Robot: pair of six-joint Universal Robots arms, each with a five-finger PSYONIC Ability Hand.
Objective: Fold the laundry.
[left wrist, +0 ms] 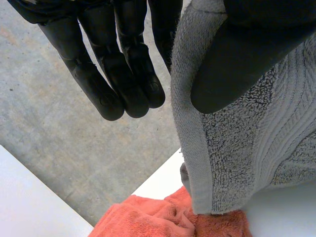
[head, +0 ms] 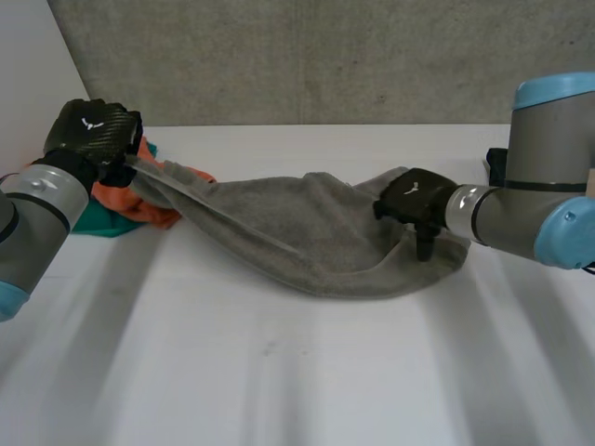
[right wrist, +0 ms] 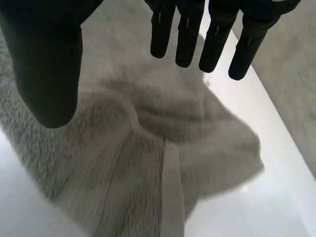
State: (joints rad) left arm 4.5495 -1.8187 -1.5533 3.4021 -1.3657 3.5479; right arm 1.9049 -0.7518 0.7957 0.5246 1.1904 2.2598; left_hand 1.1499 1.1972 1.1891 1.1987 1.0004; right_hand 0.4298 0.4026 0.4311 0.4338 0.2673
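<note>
A teal cloth (head: 100, 221) is mostly hidden behind the left arm and an orange cloth (head: 153, 206). The left hand (head: 88, 130) pinches one end of the towel (head: 307, 232) under its thumb, lifted off the table (head: 279, 372). The rest sags across to the right hand (head: 416, 203), which hovers spread over the far end

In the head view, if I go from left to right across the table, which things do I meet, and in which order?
left hand → orange cloth → grey towel → right hand
</note>
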